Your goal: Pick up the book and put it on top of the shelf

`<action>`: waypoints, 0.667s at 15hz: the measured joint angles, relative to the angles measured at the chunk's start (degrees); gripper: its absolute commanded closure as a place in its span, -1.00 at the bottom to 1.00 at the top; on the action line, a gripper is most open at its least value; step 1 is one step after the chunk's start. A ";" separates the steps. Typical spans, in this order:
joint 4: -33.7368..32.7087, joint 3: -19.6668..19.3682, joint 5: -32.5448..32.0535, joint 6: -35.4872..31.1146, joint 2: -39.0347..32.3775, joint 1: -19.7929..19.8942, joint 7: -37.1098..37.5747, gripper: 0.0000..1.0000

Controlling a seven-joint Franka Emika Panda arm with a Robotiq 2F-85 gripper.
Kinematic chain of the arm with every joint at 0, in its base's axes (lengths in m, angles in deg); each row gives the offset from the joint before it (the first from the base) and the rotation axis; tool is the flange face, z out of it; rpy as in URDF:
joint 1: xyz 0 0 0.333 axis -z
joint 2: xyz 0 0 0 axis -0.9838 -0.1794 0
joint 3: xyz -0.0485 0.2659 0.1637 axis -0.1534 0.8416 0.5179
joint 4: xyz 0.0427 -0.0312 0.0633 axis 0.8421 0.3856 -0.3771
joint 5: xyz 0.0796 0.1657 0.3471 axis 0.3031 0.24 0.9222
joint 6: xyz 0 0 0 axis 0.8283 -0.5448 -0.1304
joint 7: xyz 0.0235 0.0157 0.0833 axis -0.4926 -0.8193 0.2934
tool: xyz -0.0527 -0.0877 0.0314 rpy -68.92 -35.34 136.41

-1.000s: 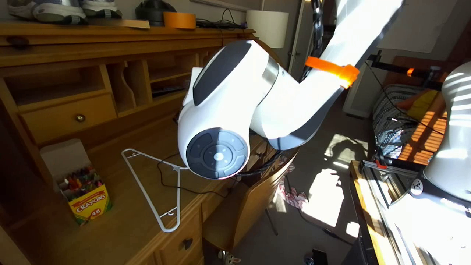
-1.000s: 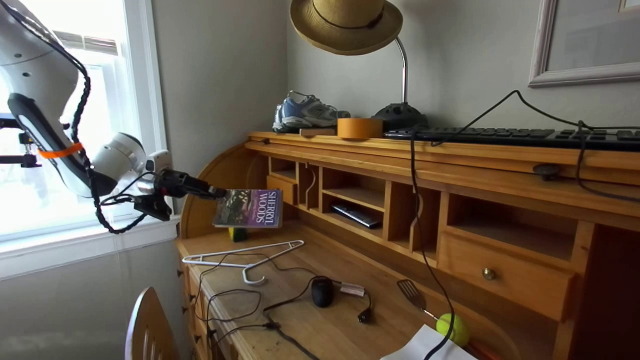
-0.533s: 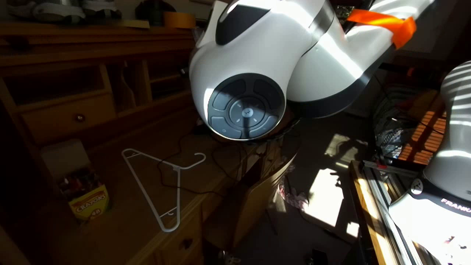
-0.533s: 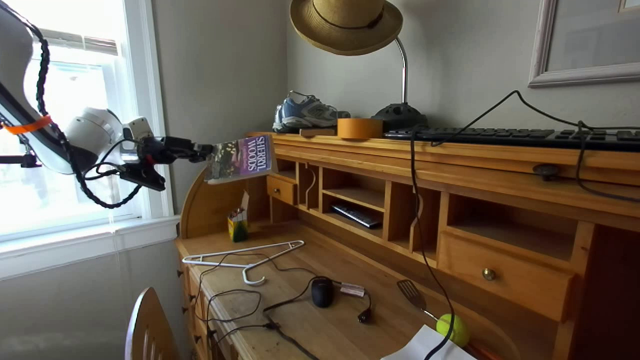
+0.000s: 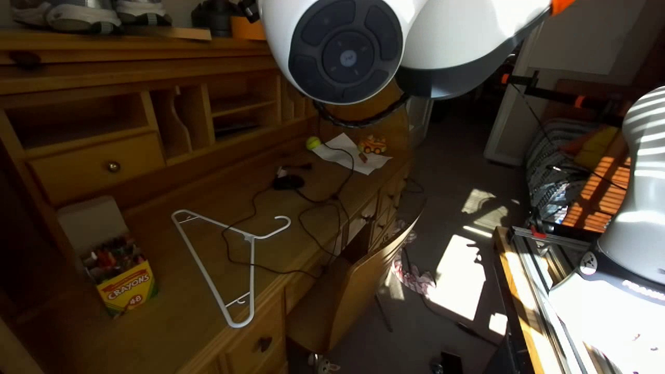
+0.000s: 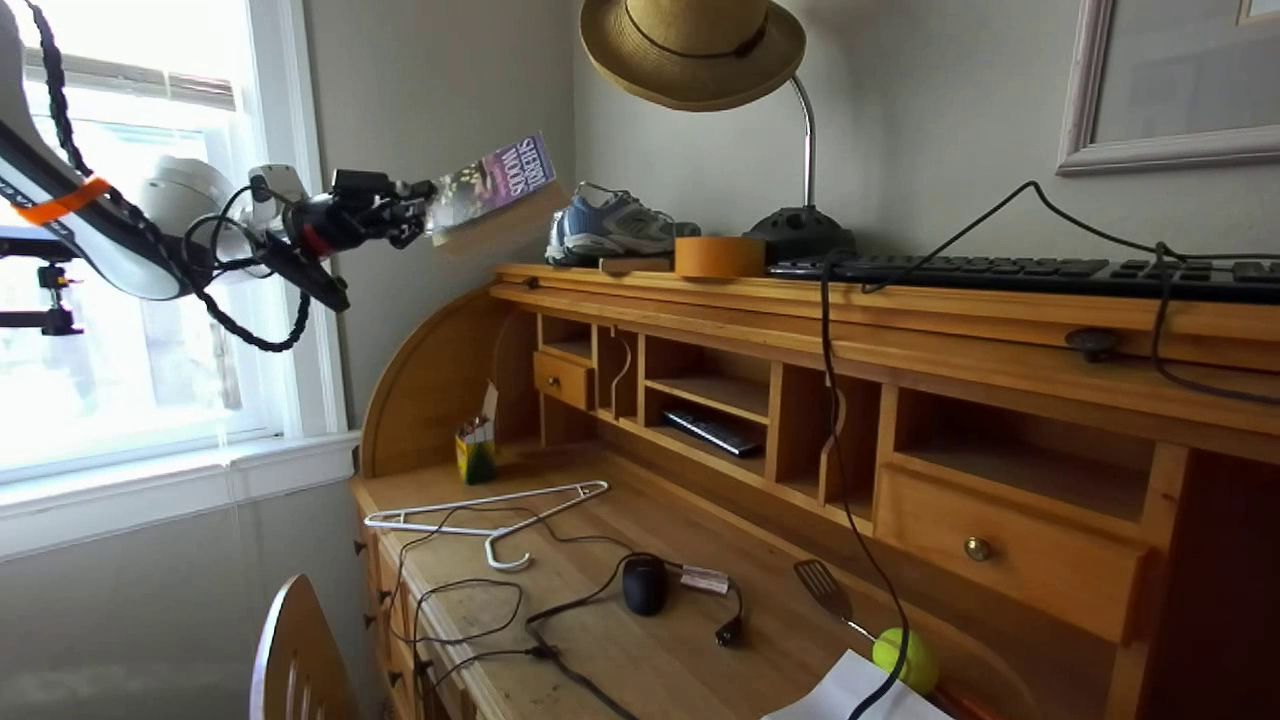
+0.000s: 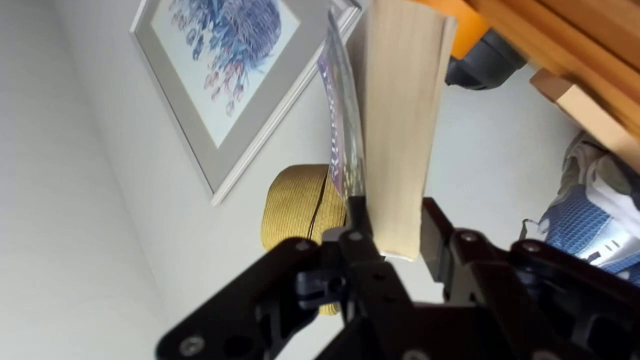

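Book [image 6: 495,185]: lifted, tilted, mid-air, showing above the desk [image 6: 680,650] edge by the window [image 6: 110,370]!
My end effector [image 7: 395,225]: pinching it!
Shelf [image 6: 640,300]: placing and letting go remain, I judge.

There is 1 book [image 6: 495,186] and 1 hanger [image 5: 252,281]

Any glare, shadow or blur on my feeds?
In an exterior view, the window is washed out and the book smeared along its lower edge; in an exterior view, the desk hutch is dim, the floor sun-patched; in the wrist view, the fingers look nearly black.
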 measured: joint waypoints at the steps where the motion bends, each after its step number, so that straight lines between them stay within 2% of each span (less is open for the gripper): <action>1: -0.92 -0.48 -1.15 -0.72 0.39 0.34 -3.65 0.86; 6: -6.02 -3.58 -2.70 -10.47 0.75 2.70 -21.70 0.86; 10: -10.06 -5.43 -3.43 -16.17 -0.73 4.46 -32.76 0.86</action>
